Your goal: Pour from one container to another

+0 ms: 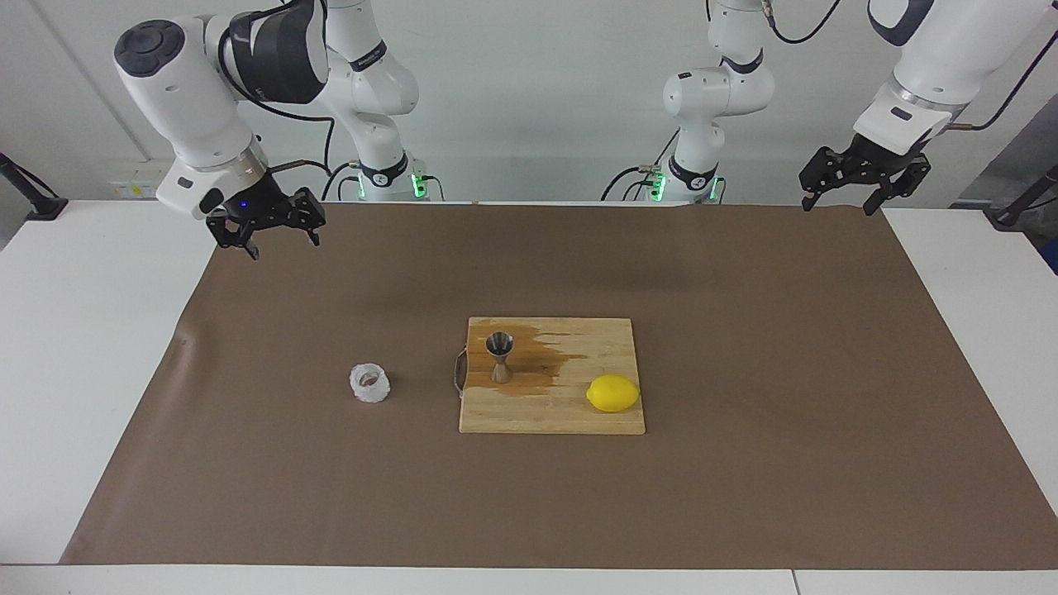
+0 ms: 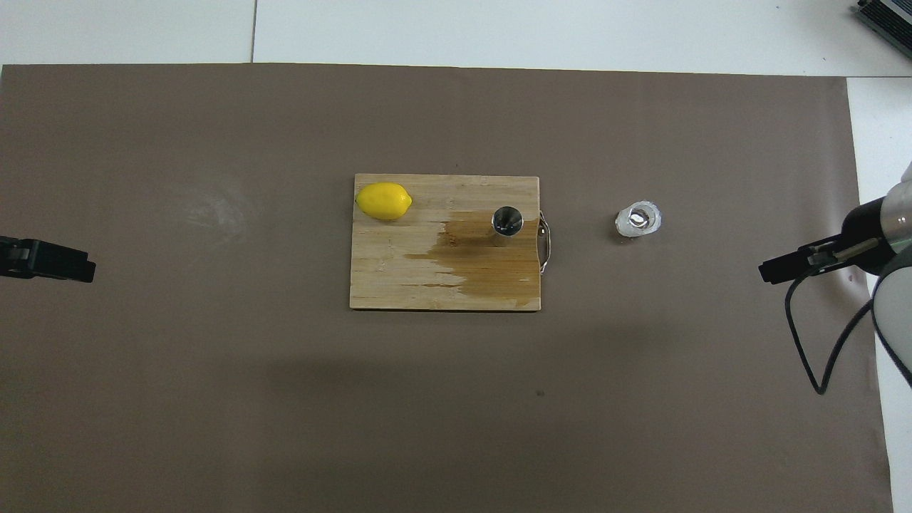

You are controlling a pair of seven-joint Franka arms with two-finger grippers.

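The small translucent whitish cup [image 1: 369,383] [image 2: 638,219] stands upright on the brown mat, beside the cutting board toward the right arm's end of the table. The steel jigger [image 1: 500,355] [image 2: 506,222] stands upright on the wooden board [image 1: 570,417] [image 2: 399,281], at the board's edge closest to the cup. My right gripper [image 1: 283,246] [image 2: 784,267] hangs open and empty, high over the mat's right side, well away from the cup. My left gripper [image 1: 838,207] [image 2: 50,260] waits open and empty over the mat's left side.
A yellow lemon [image 1: 612,393] [image 2: 383,201] lies on the board toward the left arm's end. A dark wet stain [image 1: 545,364] [image 2: 484,263] spreads across the board around the jigger. The brown mat [image 1: 744,463] covers most of the white table.
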